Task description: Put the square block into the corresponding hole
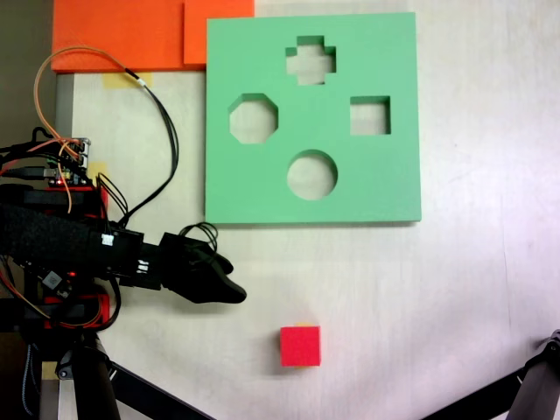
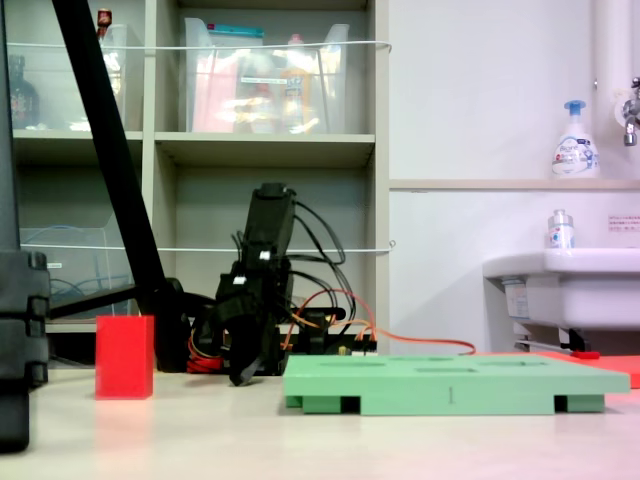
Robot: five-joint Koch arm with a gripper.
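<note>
We are seeing, in the view from above, the red block (image 1: 300,346) sitting free on the table at bottom centre, our gripper (image 1: 234,293) hanging left of it, jaw state unclear, and the square hole (image 1: 370,115) waiting empty in the green board (image 1: 262,188) upper right.

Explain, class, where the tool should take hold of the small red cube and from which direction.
Grip the small bright red cube across two opposite side faces, coming down from above. It sits flat and upright on the pale table with open space around it, and its plain parallel faces suit the tool.
</note>
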